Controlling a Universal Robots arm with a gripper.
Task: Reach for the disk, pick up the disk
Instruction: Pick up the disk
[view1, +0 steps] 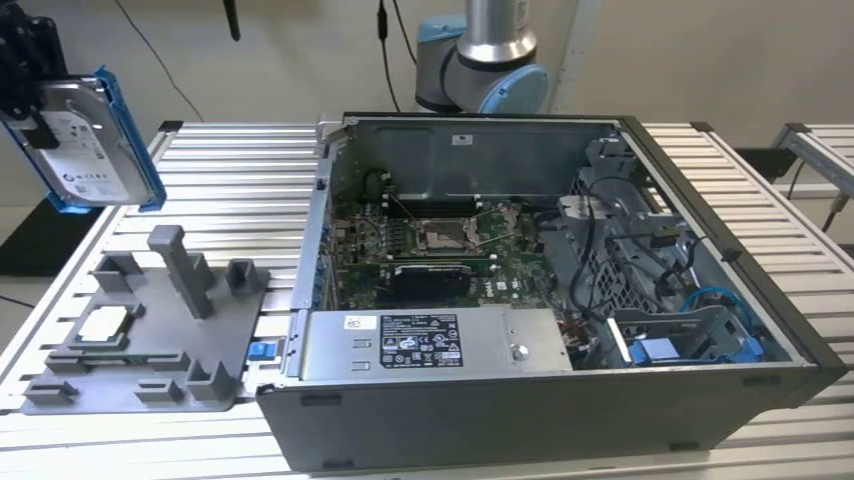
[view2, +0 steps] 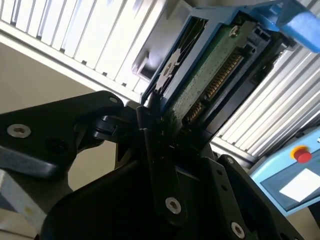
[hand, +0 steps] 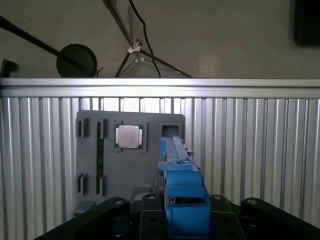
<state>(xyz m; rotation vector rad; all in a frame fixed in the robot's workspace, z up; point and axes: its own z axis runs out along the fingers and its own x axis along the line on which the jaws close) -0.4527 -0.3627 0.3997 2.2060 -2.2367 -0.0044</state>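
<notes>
The disk (view1: 91, 140), a silver-grey drive with a white label in a bright blue bracket, hangs upright in the air above the table's far corner on the exterior view's left. My black gripper (view1: 35, 95) is shut on its upper end. In the second wrist view the fingers (view2: 150, 127) clamp the disk (view2: 210, 75), whose green circuit board and blue frame face the camera. In the first wrist view the disk (hand: 181, 190) shows edge-on between the jaws, high over the grey fixture plate (hand: 95, 150).
Below the disk lies the grey fixture plate (view1: 147, 350) with upright posts and a small square silver chip (view1: 104, 325). An open computer case (view1: 534, 280) with a labelled grey box (view1: 427, 345) sits on the slatted table (view1: 240, 170). The arm's base (view1: 481, 70) stands behind it.
</notes>
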